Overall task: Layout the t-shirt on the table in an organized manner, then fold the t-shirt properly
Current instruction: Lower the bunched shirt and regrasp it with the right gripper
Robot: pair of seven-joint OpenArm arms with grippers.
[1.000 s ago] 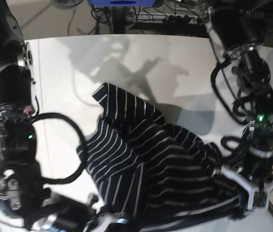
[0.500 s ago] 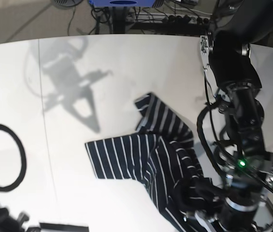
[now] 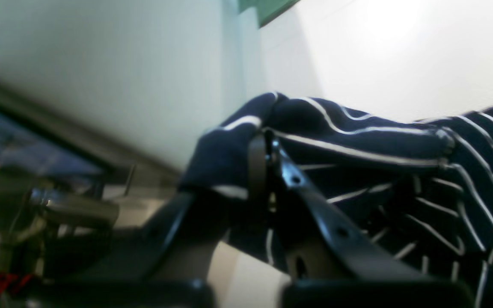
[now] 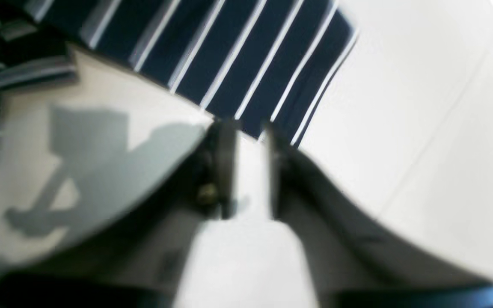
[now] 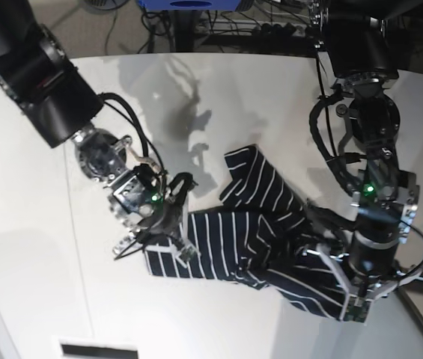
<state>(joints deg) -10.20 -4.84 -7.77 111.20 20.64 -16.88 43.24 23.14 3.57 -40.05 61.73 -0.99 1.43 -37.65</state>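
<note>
Navy striped t-shirt (image 5: pixel 252 239) lies bunched on the white table (image 5: pixel 218 97), long axis running from its flat hem corner by the right gripper (image 5: pixel 168 228) to the heap at the left gripper (image 5: pixel 357 295). Right gripper sits at that corner, jaws slightly parted, holding nothing. Left gripper is pinched on a fold of cloth.
</note>
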